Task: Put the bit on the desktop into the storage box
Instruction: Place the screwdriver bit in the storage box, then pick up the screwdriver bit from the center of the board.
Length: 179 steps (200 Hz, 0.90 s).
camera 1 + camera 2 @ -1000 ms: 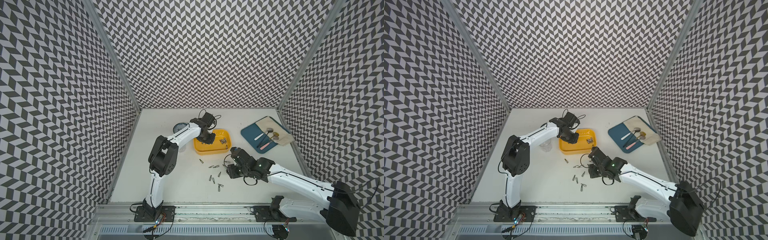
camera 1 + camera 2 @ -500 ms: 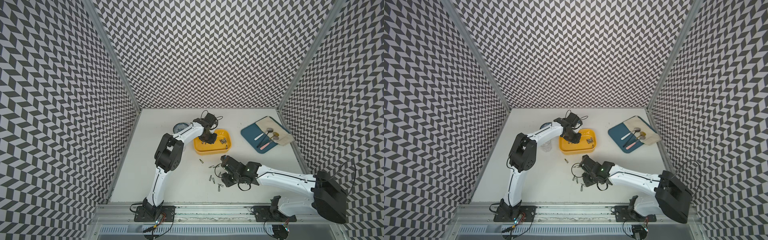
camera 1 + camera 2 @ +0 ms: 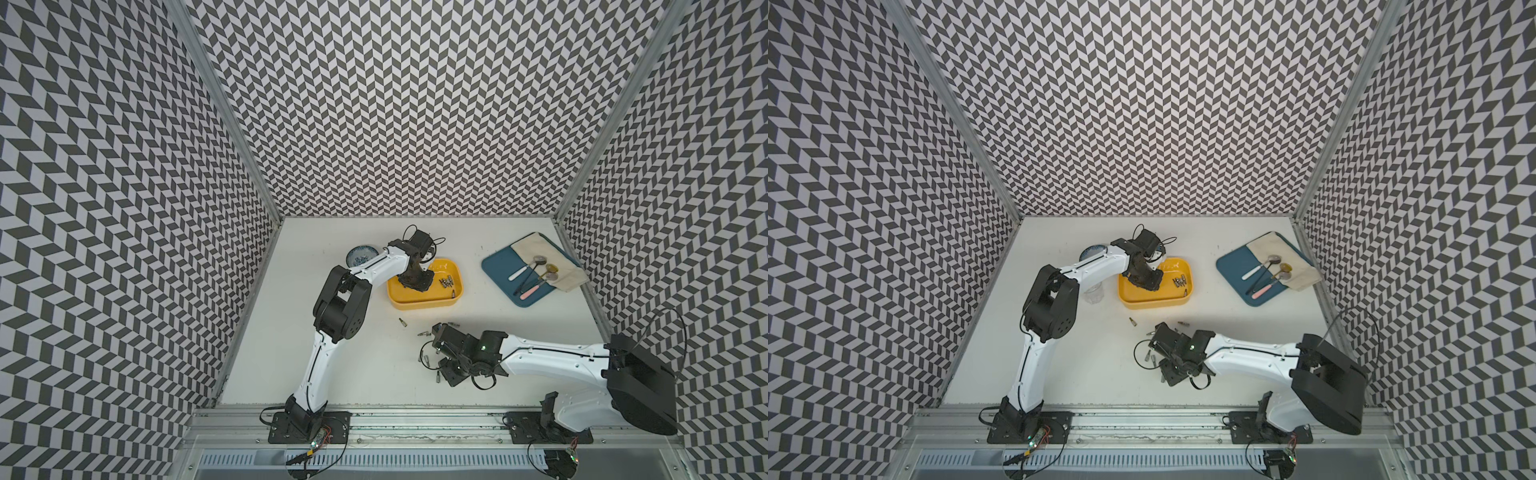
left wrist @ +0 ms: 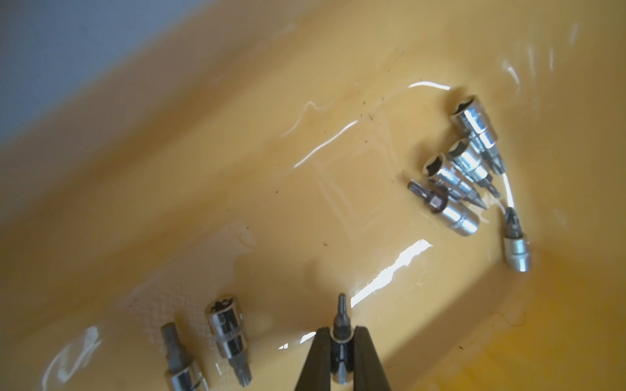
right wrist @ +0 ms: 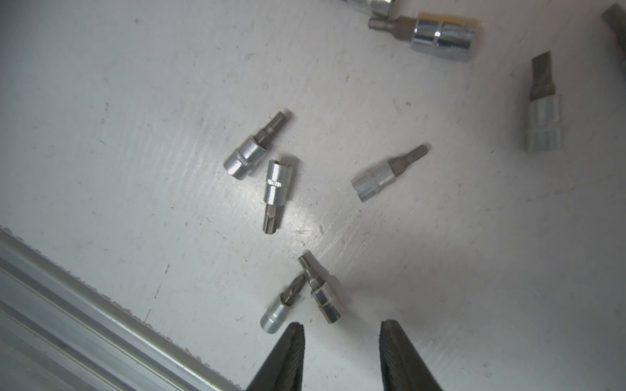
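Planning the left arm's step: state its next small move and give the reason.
Probably open the left arm's fingers and let go. They are shut on a small dark-tipped steel bit, which hangs over the floor of the shallow yellow plastic storage box, where other steel bits already lie.

The left arm (image 3: 319,365) stretches forward, left gripper (image 4: 342,330) pointed down with jaws pinching 1 bit (image 4: 339,316). The right gripper (image 5: 342,326) hangs low, jaws apart.
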{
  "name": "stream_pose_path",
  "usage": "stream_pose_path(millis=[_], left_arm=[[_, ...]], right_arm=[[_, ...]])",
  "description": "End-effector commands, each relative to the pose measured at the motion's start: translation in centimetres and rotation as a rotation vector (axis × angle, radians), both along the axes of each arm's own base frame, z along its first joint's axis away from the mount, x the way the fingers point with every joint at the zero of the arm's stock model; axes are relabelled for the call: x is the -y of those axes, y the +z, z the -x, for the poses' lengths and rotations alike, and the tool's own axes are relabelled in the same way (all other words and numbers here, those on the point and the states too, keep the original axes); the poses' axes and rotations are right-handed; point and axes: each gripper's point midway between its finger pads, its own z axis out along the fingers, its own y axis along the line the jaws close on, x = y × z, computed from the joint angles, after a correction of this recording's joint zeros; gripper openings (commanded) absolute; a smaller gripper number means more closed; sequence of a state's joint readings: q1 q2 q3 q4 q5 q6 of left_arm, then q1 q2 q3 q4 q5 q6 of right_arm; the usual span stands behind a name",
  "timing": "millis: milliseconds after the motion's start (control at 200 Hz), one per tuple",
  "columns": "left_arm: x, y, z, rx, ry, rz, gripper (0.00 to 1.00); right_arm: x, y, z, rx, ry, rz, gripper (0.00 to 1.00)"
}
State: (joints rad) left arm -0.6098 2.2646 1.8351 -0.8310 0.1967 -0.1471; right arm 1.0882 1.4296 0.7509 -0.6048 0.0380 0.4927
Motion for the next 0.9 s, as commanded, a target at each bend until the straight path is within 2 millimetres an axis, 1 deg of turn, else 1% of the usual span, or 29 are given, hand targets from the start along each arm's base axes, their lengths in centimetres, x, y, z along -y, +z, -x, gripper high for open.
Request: stream_pose_path(millis=[0, 165, 316, 426, 556, 611, 751, 891], left_arm=[[0.7, 0.0, -0.9, 0.02, -0.011, 0.023, 0.09], [0.8, 0.3, -1.0, 0.026, -0.01, 0.027, 0.22], [0.8, 0.9, -1.4, 0.045, -0.007, 0.034, 0.38], [1.0, 1.9, -1.7, 0.064, -0.001, 0.043, 0.4], [1.1, 4.4, -2.3, 0.106, 0.01, 0.075, 0.43], [1.0, 5.5, -2.3, 0.121, 0.017, 0.083, 0.45], [-0.2, 8.1, -1.5, 0.153, 0.044, 0.107, 0.46], [-2.1, 10.1, 0.0, 0.172, 0.081, 0.124, 0.48]], right_arm=[[-0.7, 0.2, -0.5, 0.028, 0.018, 0.002, 0.41], [-0.6, -0.4, -0.3, 0.024, 0.031, 0.023, 0.4], [-0.9, -0.6, -0.4, 0.025, 0.036, 0.023, 0.4], [-1.1, -0.8, -0.4, 0.023, 0.042, 0.026, 0.39], [-1.4, -0.9, -0.6, 0.025, 0.049, 0.031, 0.39], [-1.6, -1.0, -0.7, 0.027, 0.051, 0.031, 0.38], [-2.0, -1.1, -0.8, 0.025, 0.058, 0.031, 0.37], [-2.2, -1.3, -0.9, 0.024, 0.066, 0.041, 0.34]])
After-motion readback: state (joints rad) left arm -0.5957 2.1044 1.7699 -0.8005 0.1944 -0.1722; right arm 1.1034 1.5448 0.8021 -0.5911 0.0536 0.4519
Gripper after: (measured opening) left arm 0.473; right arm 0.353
